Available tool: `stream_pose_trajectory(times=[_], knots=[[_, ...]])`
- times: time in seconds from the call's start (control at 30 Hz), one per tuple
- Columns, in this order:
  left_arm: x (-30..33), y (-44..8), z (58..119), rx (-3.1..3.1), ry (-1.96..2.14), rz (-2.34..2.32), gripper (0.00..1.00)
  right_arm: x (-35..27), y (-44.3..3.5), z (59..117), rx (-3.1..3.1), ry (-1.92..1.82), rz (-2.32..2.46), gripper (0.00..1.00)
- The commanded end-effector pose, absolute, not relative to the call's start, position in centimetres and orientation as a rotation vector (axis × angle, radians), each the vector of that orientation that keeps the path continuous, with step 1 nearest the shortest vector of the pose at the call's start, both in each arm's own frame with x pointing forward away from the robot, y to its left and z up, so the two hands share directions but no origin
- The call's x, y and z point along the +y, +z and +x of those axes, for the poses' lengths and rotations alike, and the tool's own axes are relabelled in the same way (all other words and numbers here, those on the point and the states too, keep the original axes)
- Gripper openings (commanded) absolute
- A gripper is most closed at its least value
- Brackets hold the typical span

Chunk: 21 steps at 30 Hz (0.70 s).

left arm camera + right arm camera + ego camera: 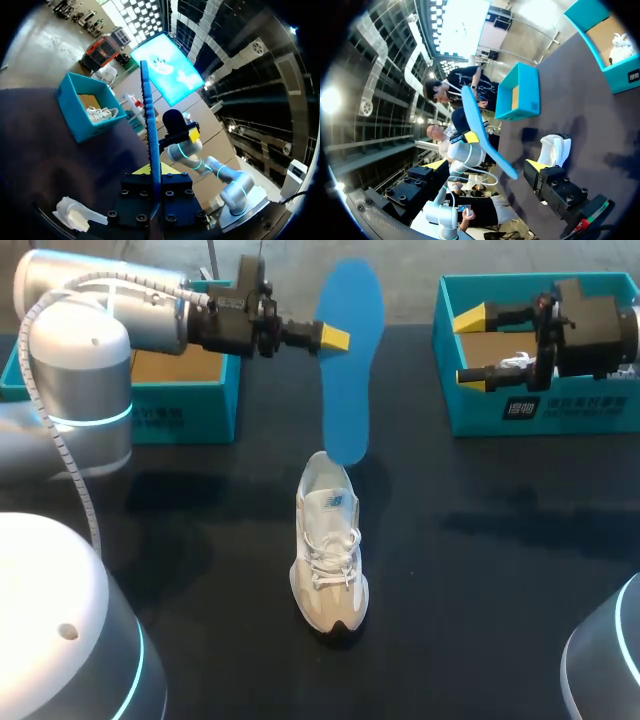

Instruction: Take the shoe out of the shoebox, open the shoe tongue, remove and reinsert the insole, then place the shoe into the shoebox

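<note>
The left gripper (338, 337) has its fingers pinched on the blue insole (352, 370), gripping it by one long edge about a third of the way down from its top end. In the left wrist view the insole (150, 145) runs edge-on straight up out from between the fingers. It hangs nearly upright, and its lower end is in the air, clear above the shoe (330, 550).

The shoe stands upright near the middle of the table (480, 570), toe toward the near edge, with bare tabletop on both sides and in front of it.

The right gripper (470, 348) hangs over the near left corner of the right shoebox (480, 410), fingers spread wide and holding nothing. A second shoe (516, 362) lies inside that box. The left shoebox (190, 405) sits at the far left under the left arm, well apart from the shoe.
</note>
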<state>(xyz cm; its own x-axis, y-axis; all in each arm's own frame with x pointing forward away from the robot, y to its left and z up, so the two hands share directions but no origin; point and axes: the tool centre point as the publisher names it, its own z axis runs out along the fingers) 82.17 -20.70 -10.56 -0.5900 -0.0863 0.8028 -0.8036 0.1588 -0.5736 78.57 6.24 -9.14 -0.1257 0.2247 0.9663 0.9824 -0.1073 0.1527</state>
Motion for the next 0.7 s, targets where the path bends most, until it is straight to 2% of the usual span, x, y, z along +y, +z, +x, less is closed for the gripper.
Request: stream_pose_trajectory(times=[0.03, 0.5, 0.7], knots=[[-20.73, -10.50, 82.24, -2.135, 1.719, 0.634, 0.00, 6.43, -9.19, 78.68, -1.418, -1.295, -1.398, 1.00], [-20.73, -10.50, 82.24, -2.135, 1.719, 0.634, 0.00, 6.43, -9.19, 78.68, -1.418, -1.295, -1.398, 1.00], [-20.14, -10.54, 82.20, -2.319, 1.833, 0.420, 0.00, 6.43, -9.19, 78.68, -1.418, -1.295, -1.398, 1.00]])
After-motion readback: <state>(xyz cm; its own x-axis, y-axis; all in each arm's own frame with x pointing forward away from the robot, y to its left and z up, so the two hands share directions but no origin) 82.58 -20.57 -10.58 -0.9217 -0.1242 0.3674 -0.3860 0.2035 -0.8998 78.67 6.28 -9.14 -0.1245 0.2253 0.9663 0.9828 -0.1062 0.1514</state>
